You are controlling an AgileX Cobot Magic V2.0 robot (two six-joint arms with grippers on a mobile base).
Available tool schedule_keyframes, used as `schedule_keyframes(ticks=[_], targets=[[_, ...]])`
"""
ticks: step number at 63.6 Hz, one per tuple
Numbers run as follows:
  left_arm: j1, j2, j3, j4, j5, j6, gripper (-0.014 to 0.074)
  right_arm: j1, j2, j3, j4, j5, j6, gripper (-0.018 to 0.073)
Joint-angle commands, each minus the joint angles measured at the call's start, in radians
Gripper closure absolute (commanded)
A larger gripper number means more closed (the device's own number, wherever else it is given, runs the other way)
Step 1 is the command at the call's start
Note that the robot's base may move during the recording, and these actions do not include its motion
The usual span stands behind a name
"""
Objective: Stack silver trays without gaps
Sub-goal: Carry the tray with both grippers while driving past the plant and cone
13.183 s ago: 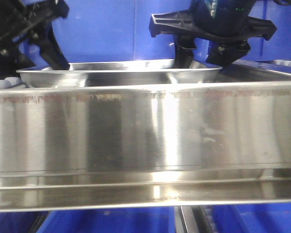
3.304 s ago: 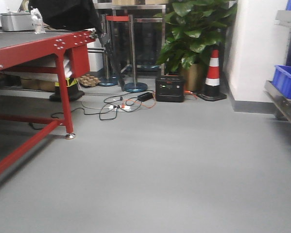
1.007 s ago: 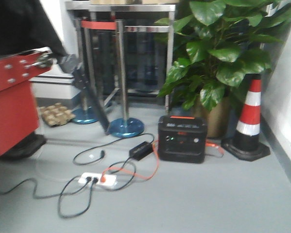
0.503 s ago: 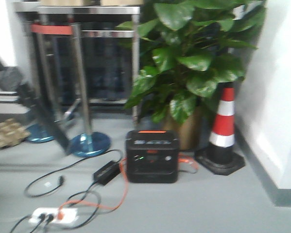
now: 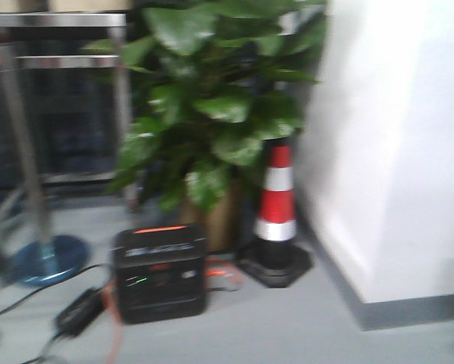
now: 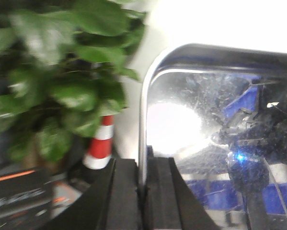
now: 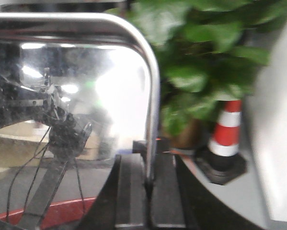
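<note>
One silver tray (image 6: 215, 120) fills the right of the left wrist view, held on edge off the ground, its mirror bottom reflecting blue crates and an arm. My left gripper (image 6: 142, 184) is shut on its rolled rim at the tray's left side. The right wrist view shows the tray (image 7: 71, 96) from its other end, reflecting an arm and a red frame. There my right gripper (image 7: 149, 182) is shut on the rim at the tray's right side. The front view shows neither the tray nor any gripper.
Ahead on the grey floor stand a large potted plant (image 5: 211, 129), a red-and-white traffic cone (image 5: 276, 220) and a black power box (image 5: 158, 274) with cables. A white wall (image 5: 393, 152) fills the right. A chrome stanchion (image 5: 29, 189) stands at left.
The front view has swung to the right: the plant, cone and power box have slid left and grown larger, and the white wall now fills the right. Earlier it faced trays on a steel shelf.
</note>
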Motion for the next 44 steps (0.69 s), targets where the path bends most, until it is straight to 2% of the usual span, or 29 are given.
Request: schedule_keyframes(ticks=[1,44], targets=[[-0.02,-0.009,-0.012,-0.047,-0.021,0.001,0.0614,0.016,-0.004,-0.011,0.025,-0.128,-0.01,0.0619],[-0.02,-0.009,-0.012,-0.047,-0.021,0.001,0.0614,0.016,-0.004,-0.011,0.025,-0.131,-0.01,0.0619]])
